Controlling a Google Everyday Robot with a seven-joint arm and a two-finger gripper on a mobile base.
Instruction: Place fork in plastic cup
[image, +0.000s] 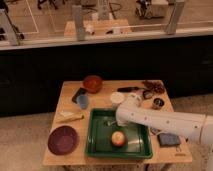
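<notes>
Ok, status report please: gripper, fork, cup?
Gripper low in green tray, by the fork. Fork lies in tray; plastic cup stands apart, outside tray. Apple nearby.
</notes>
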